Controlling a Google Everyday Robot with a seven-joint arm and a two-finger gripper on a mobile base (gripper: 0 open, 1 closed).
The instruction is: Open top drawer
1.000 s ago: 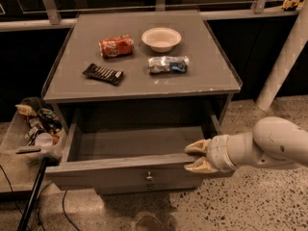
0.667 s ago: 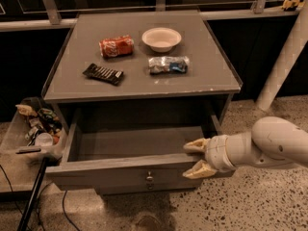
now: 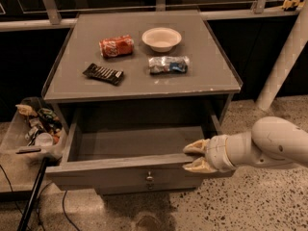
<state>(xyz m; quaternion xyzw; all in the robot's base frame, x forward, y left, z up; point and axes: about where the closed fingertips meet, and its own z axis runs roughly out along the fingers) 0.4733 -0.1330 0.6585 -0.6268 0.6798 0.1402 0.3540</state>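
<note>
At R front rim of open top drawer (image 3: 110, 175): 2 fingers (image 3: 197, 147) astride it, closing.

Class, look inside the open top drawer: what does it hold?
The top drawer shows only a bare grey floor and walls. The strip just behind its front panel is hidden. The gripper is at the front edge's right end.

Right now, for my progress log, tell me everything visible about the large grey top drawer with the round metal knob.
The large grey top drawer is pulled out under the tabletop, plain grey interior showing. A round metal knob sits mid-front. The cream two-finger gripper straddles its front edge at the right, fingers parted.
</note>
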